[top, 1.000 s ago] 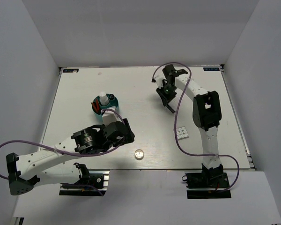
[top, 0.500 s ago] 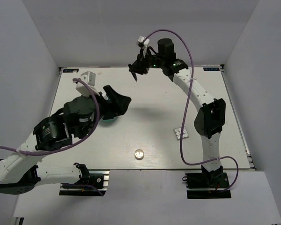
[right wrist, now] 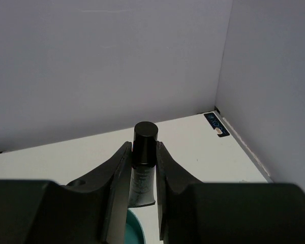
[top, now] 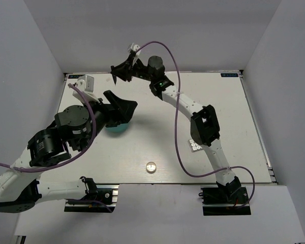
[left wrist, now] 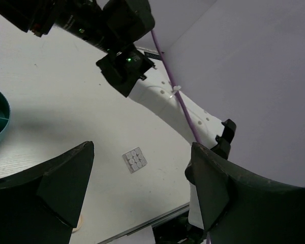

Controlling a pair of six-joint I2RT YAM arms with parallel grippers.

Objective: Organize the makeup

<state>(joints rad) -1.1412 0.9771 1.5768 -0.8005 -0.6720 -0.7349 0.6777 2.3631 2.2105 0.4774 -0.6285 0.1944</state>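
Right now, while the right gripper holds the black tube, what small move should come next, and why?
Probably lower the right gripper toward the teal holder. It is shut on the black tube, and the holder's rim shows just below it. The open left gripper hangs over the holder too, so descend slowly.

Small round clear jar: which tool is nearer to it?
Left. The left tool hovers back-left of the small round clear jar, above the teal round holder; the right tool, holding a short black tube, is farther back.
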